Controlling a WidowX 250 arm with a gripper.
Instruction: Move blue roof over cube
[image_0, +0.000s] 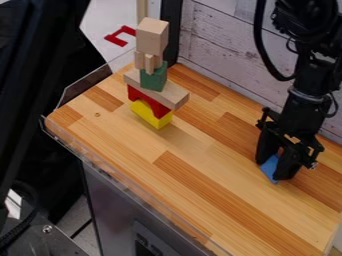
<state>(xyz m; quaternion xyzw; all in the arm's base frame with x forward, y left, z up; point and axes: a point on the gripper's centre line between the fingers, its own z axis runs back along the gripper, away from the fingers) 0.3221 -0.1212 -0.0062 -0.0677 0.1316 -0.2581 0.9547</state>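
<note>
At the right of the camera view, my gripper (275, 169) points down, low over the wooden table. The blue roof (270, 166) is at its lower end, partly covered by it; whether it is held cannot be told. A plain wooden cube (152, 37) tops a block tower at the upper left, well apart from my gripper. Beneath the cube are small wooden pillars (149, 62), a green block (153, 79), a wooden plank (175, 96), a red arch (148, 101) and a yellow block (152, 116) at the bottom.
The wooden tabletop (143, 155) stretches between the tower and my gripper. A clear rim (107, 172) edges its left side. Whitewashed boards (224, 55) rise behind it, and a dark frame post stands behind the tower. A red object (120, 36) lies beyond the table.
</note>
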